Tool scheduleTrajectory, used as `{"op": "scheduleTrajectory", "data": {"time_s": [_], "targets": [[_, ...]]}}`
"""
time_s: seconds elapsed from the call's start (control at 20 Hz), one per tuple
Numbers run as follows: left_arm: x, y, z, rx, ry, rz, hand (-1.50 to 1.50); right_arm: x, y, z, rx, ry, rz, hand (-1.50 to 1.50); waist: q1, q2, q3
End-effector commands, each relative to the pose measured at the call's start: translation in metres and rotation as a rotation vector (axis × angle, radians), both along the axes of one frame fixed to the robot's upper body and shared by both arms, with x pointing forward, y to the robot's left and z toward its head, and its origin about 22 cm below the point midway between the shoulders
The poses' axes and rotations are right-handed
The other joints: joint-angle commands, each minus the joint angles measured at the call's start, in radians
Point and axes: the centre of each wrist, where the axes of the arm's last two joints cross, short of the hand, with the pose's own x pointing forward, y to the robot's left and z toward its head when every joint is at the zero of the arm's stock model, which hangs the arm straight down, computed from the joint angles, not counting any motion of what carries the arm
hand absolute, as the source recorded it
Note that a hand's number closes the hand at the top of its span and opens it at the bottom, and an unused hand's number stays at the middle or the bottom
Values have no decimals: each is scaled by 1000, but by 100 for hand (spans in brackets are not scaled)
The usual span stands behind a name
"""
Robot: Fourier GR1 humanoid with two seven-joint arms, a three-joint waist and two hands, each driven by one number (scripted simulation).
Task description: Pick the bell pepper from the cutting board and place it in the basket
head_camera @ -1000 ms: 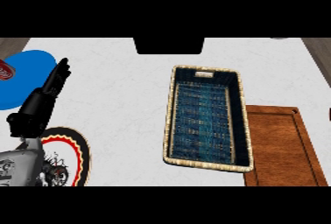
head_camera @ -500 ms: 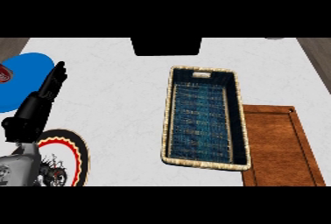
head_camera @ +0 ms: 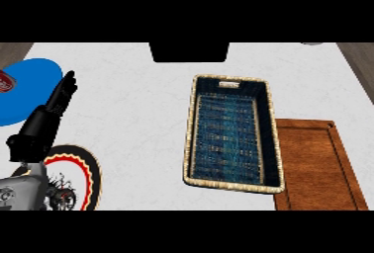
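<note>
One left hand [head_camera: 57, 101], fingers straight and released, between blue plate [head_camera: 25, 91] and basket [head_camera: 234, 133]; cutting board [head_camera: 318, 165] beside basket.

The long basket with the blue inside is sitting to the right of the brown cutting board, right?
Not quite. In the head view the basket with the blue inside sits to the left of the brown cutting board, with its right rim overlapping the board's edge.

You see basket [head_camera: 232, 184]: woven wicker rim, pale straw, rough; inside dark blue weave. Cutting board [head_camera: 315, 163]: brown wood, grain showing, matt, raised edge. Counter [head_camera: 139, 123]: white marbled stone look, smooth. Blue plate [head_camera: 25, 89]: plain, smooth. Left hand [head_camera: 60, 96]: black, matt.
</note>
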Motion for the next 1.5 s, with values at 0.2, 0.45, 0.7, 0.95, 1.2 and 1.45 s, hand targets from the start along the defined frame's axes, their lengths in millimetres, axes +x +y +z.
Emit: {"op": "scheduleTrajectory", "data": {"time_s": [0.2,0.45,0.7,0.95,1.2,1.45], "targets": [[7,-1,4,-2,-5,-26,0,-15,85,62,-12,106,89,150,11,3,0],[3,-6,-6,-7,-1,-25,0,0,129,77,-21,172,68,150,19,8,1],[5,-1,4,13,-16,-24,0,5,195,66,-104,263,89,150,26,7,0],[-1,-6,-6,-10,-7,-10,0,19,195,36,-148,399,84,150,13,6,2],[3,-13,1,2,-33,-10,0,20,196,39,-380,374,-23,150,15,7,1],[11,-5,7,2,-18,-13,0,24,188,37,-519,367,-66,150,12,9,2]]}}
